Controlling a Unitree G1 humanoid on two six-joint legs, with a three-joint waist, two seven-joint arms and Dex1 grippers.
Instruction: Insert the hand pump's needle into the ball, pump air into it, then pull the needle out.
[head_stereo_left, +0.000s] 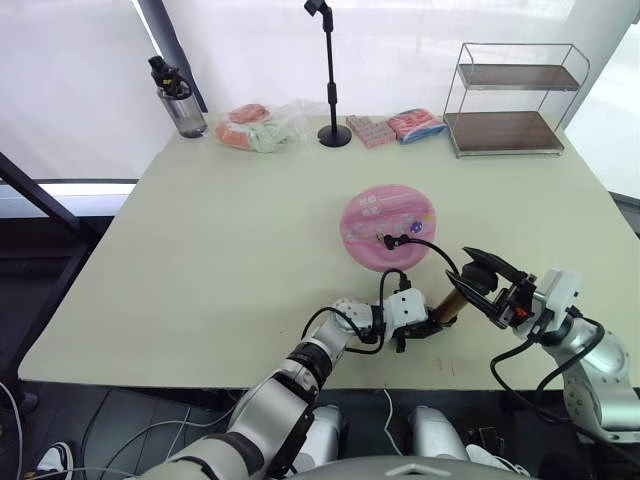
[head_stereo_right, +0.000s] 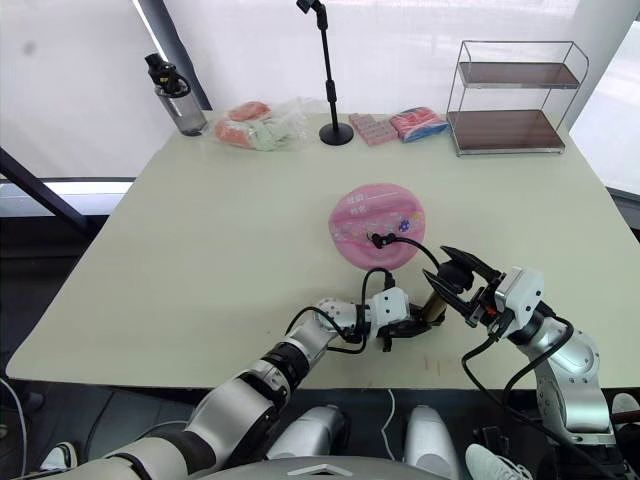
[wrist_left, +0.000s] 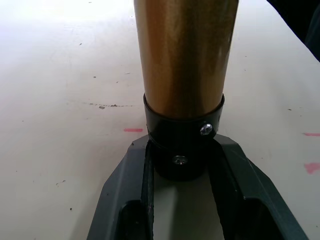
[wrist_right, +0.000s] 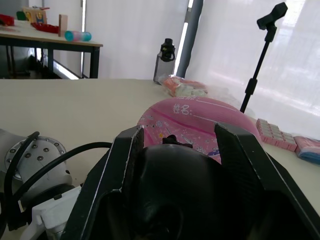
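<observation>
Hand pump (head_stereo_left: 449, 303) is held up on end, tilted, near the bench's (head_stereo_left: 200, 260) front edge, just in front of the flat pink ball (head_stereo_left: 387, 226). I see its black hose (head_stereo_left: 432, 247) loop up onto the ball's top; needle too small to make out. My left claw (head_stereo_left: 412, 330) is clamped on the pump's black bottom cap, fingers (wrist_left: 125, 200) snug either side of it. My right claw (head_stereo_left: 487, 283) sits around the black handle end, fingers (wrist_right: 120, 165) straddling it. Water bottle (head_stereo_left: 177, 97), mic stand (head_stereo_left: 330, 75) and wire shelf (head_stereo_left: 510, 98) along the far edge.
</observation>
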